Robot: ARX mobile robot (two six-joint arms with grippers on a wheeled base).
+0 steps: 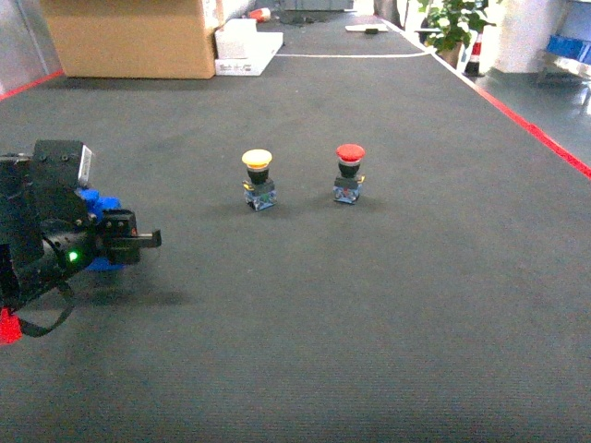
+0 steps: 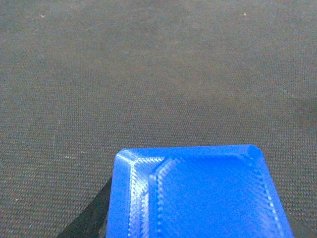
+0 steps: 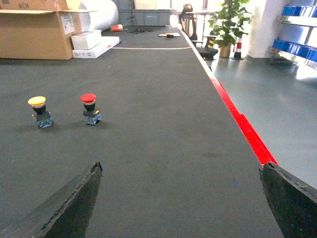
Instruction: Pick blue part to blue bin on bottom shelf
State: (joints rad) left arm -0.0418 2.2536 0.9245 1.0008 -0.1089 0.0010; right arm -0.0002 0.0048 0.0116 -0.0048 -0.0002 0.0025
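At the left of the head view, my left gripper [image 1: 129, 242] hangs a little above the dark floor, shut on the blue part [image 1: 96, 205]. The blue part [image 2: 198, 198] fills the bottom of the left wrist view, and one dark finger [image 2: 91, 220] presses against its left side. My right gripper [image 3: 181, 171] is out of the head view; its own camera shows it open, with only bare floor between the wide-apart fingers. Far off at the right, blue crates [image 3: 296, 45] sit on a low steel rack level. I cannot tell which of them is the blue bin.
A yellow-capped push-button [image 1: 259, 179] and a red-capped push-button [image 1: 349, 173] stand upright mid-floor. Cardboard box [image 1: 129, 37] and white boxes [image 1: 247, 46] are at the back left. A red line [image 1: 536, 129] edges the dark mat on the right; a potted plant [image 3: 229, 22] stands beyond it.
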